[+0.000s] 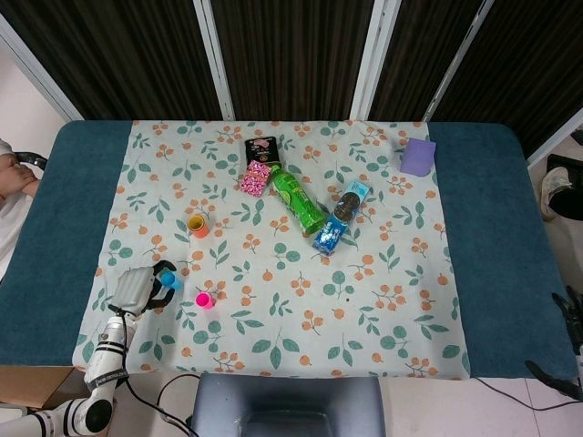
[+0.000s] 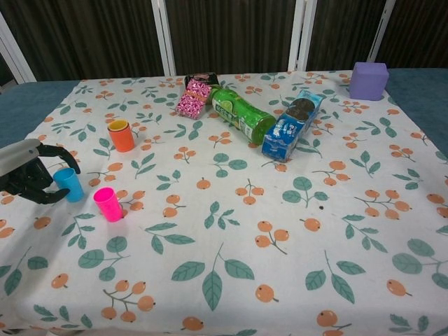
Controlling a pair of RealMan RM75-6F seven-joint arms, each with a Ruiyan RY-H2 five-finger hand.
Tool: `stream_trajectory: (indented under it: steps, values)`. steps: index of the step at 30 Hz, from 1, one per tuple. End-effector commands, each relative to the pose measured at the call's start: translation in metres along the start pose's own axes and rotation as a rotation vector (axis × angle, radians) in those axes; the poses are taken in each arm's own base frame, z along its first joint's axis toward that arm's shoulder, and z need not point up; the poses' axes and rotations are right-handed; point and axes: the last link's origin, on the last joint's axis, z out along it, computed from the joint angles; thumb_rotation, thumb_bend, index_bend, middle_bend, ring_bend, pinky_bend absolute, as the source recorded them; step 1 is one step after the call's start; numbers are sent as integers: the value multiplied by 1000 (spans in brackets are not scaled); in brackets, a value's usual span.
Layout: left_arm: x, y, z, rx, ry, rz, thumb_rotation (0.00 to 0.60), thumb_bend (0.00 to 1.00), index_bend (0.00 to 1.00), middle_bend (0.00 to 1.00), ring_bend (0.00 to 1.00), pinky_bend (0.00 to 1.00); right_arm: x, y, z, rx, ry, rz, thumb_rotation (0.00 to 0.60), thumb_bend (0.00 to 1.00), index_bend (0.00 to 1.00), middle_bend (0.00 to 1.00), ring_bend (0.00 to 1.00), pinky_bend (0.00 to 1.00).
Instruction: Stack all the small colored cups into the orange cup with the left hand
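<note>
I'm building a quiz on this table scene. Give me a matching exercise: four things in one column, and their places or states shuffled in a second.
Things:
1. small blue plastic cup
2. small pink plastic cup
3. orange cup
4. green plastic bottle

States:
A. lying on its side
B. yellow cup nested inside it
C. between the left hand's fingers
D. upright beside the blue one

Pairs: 1-C, 2-D, 3-B, 4-A
</note>
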Motion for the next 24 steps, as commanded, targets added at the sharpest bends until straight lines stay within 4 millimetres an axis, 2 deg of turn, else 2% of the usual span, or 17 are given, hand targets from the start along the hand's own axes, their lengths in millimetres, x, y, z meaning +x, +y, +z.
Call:
stream_trajectory:
  steps: [1, 6, 9, 12, 16, 20, 24]
  values:
    - [0, -1, 1, 3, 4, -1, 600, 357, 505, 1000, 1000, 1000, 0, 0, 0, -1, 2, 0, 600, 190, 0, 0, 0, 0]
    - [2, -3, 2, 8, 15, -6, 600, 363, 609, 1000, 1000, 1000, 0, 0, 0, 0, 1, 0, 600, 190, 0, 0, 0, 0]
    - [15, 5, 8, -9, 59, -34, 600, 365, 623, 1000, 1000, 1000, 0, 0, 0, 0, 1, 0, 600, 190, 0, 0, 0, 0]
    - [34, 22, 20, -43, 129, -88, 600, 366, 630, 1000, 1000, 1000, -1, 0, 1, -1, -5, -4, 600, 189, 0, 0, 0, 0]
    - [56, 58, 47, -90, 237, -170, 600, 367, 636, 1000, 1000, 1000, -3, -1, 1, 0, -10, -10, 600, 190, 0, 0, 0, 0]
    - [58, 85, 78, -102, 277, -109, 600, 363, 632, 1000, 1000, 1000, -2, 0, 2, -8, -7, -9, 600, 190, 0, 0, 0, 0]
    - [55, 101, 98, -78, 292, -87, 600, 364, 634, 1000, 1000, 1000, -1, 2, 3, -15, -3, -6, 600, 190, 0, 0, 0, 0]
